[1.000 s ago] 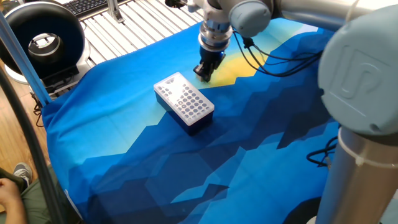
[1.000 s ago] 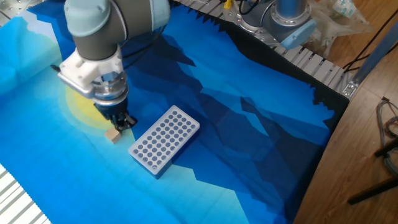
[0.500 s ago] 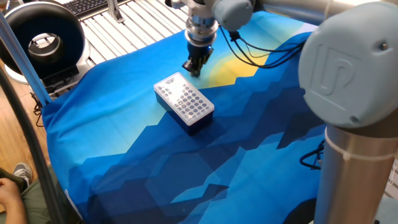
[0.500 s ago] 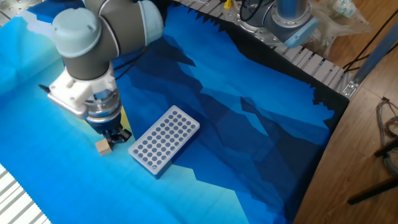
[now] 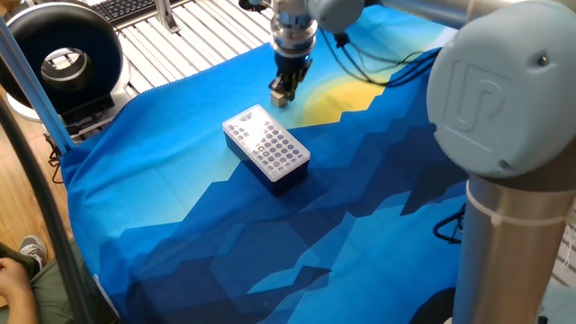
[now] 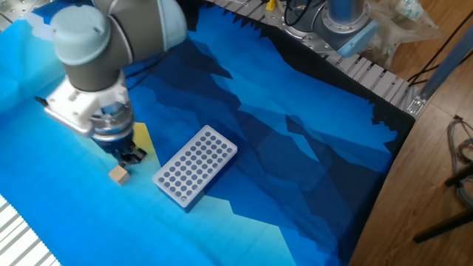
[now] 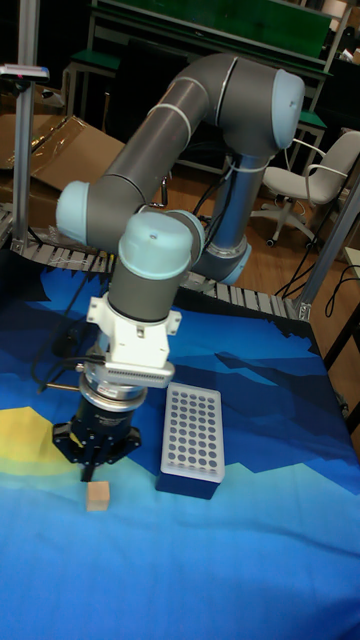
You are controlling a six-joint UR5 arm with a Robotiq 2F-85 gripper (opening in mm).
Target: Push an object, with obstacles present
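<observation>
The object, a tiny tan cube (image 6: pixel 118 175), lies on the blue cloth to the left of the obstacle, a white-topped block full of small holes (image 6: pixel 196 165). In the tall fixed view the cube (image 7: pixel 97 496) sits just in front of my gripper (image 7: pixel 94 464), with the block (image 7: pixel 190 436) to its right. My gripper (image 6: pixel 131 155) points straight down with its fingers together and nothing held, its tips just behind the cube. In one fixed view my gripper (image 5: pixel 283 91) stands beyond the block (image 5: pixel 266 148), and the cube (image 5: pixel 282 101) barely shows at its tips.
The patterned blue cloth (image 5: pixel 225 243) covers the table. A black round device (image 5: pixel 63 58) and metal slats (image 5: pixel 198 36) lie past its far left edge. Cables (image 5: pixel 378 81) trail behind the arm. More slats and the arm's base (image 6: pixel 344 26) border the other side.
My gripper has travelled along the cloth past the end of the holed block, pushing the cube ahead of it. The cube now rests a little further from the block; the block has not moved.
</observation>
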